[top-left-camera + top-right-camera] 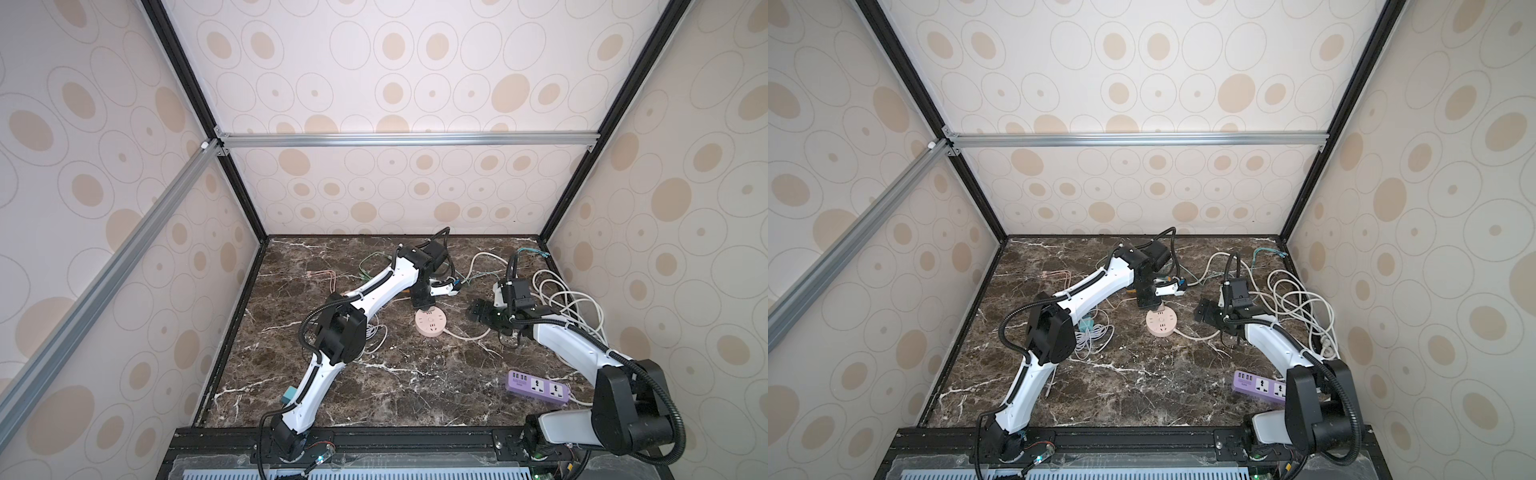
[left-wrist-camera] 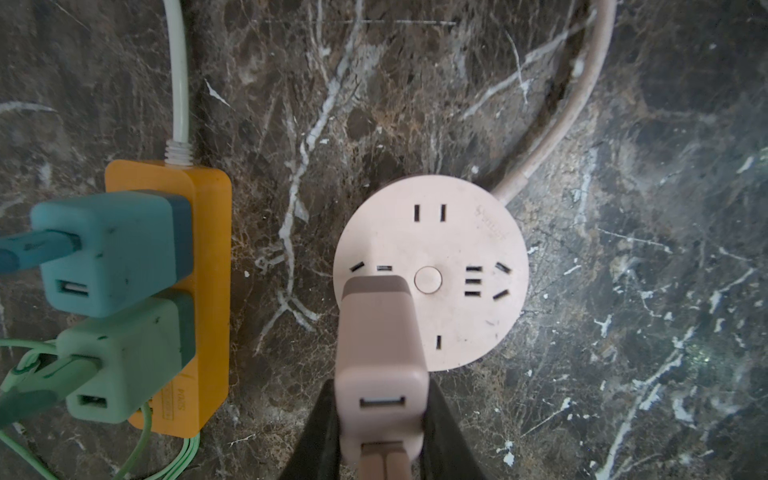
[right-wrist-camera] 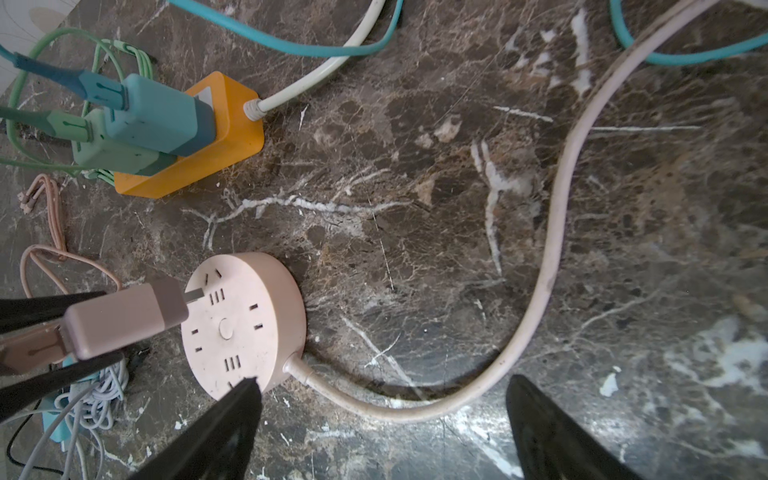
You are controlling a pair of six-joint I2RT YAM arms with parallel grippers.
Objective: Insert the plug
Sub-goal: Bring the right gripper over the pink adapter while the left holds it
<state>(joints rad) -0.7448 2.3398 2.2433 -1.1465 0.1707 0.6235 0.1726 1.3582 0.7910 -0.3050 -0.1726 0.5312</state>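
The left gripper (image 2: 382, 415) is clamped on the pink plug (image 2: 380, 332), gripping its body from both sides. The right gripper (image 3: 382, 384) stands wide open and holds nothing, near the round pink socket (image 3: 245, 324). On the marble table (image 1: 374, 395), that socket lies near the middle of the frame, a little below centre, in both top views, and the plug hangs just over its upper edge there. A metal prong (image 3: 193, 296) reaches the socket face — whether it has entered a slot I cannot tell. To do the step well, I judge: keep the plug square to the face, match the prongs to the slots (image 2: 384, 268), and press straight down — the socket may slide, so the open gripper could steady it.
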